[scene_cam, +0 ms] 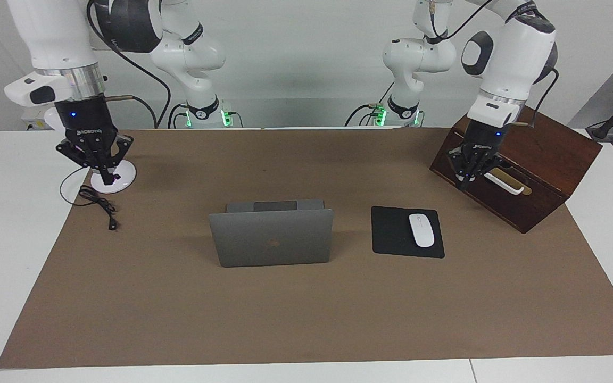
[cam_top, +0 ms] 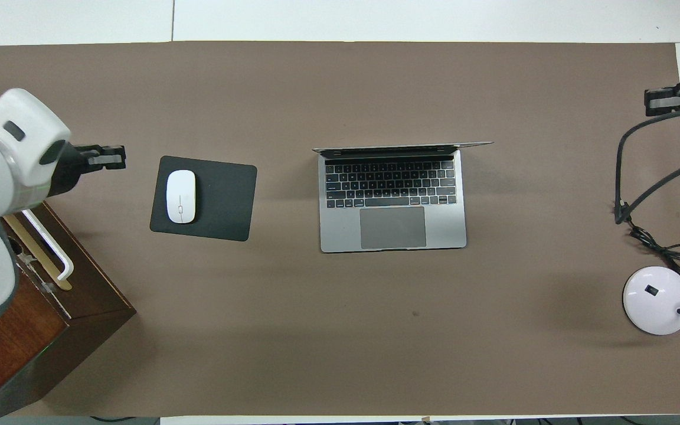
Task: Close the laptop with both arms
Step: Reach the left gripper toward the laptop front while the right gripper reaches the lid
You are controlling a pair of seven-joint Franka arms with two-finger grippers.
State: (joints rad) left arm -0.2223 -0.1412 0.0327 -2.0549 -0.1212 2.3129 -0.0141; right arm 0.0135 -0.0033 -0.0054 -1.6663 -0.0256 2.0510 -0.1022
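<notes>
The silver-grey laptop [scene_cam: 272, 236] stands open in the middle of the brown mat, its lid about upright with the apple logo facing away from the robots. Its keyboard and trackpad show in the overhead view [cam_top: 393, 203]. My left gripper [scene_cam: 463, 183] hangs shut and empty in the air by the wooden box, at the left arm's end of the table; it also shows in the overhead view [cam_top: 120, 157]. My right gripper [scene_cam: 107, 180] hangs shut and empty in the air at the right arm's end, and shows in the overhead view [cam_top: 650, 101]. Both are well apart from the laptop.
A black mouse pad [scene_cam: 389, 234] with a white mouse [scene_cam: 421, 230] lies beside the laptop toward the left arm's end. A dark wooden box [scene_cam: 530, 175] with a white handle stands there too. A white round base [scene_cam: 123, 178] and a black cable [scene_cam: 99, 205] lie at the right arm's end.
</notes>
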